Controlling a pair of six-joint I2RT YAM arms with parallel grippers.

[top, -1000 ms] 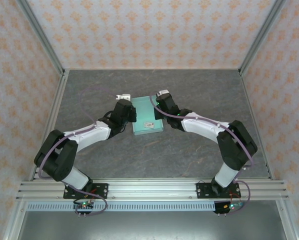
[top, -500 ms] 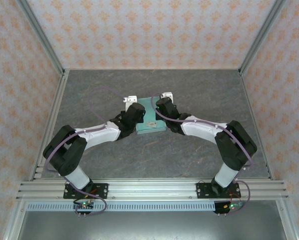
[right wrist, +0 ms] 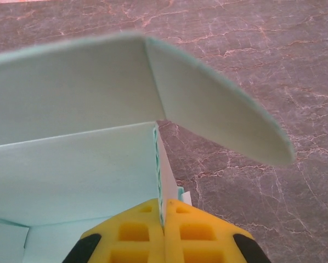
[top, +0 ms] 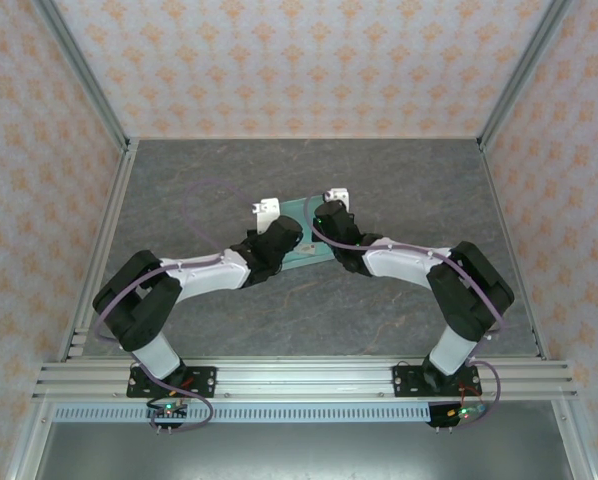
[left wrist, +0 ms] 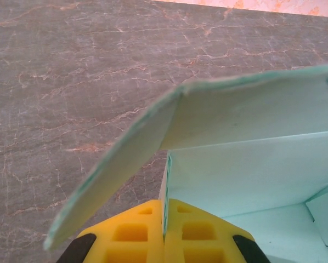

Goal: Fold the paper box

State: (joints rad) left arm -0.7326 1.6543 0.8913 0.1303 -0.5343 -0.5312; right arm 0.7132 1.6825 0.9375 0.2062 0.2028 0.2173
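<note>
So right now the paper box [top: 301, 212] is sitting around the middle of the grey marble-look table [top: 409, 180], squeezed in between the two arms, and it's looking half-formed rather than flat. The left gripper [left wrist: 164, 233] is pinching the thin edge of an upright side wall [left wrist: 165, 186] between its yellow pads, jaws closed right down on the card. The right gripper [right wrist: 163, 233] is doing the same on the opposite wall. In both wrist views a big panel is standing up behind the walls, with a rounded flap [left wrist: 117, 175] sticking out at each end, not tucked anywhere. My guess is we're mid wall-raising, with the tucking not done yet. The next move is probably calling for holding both walls square while those end flaps are getting swung inward. It's also calling for going gentle, since card this thin is likely going to buckle if one arm is pushing harder than the other.
</note>
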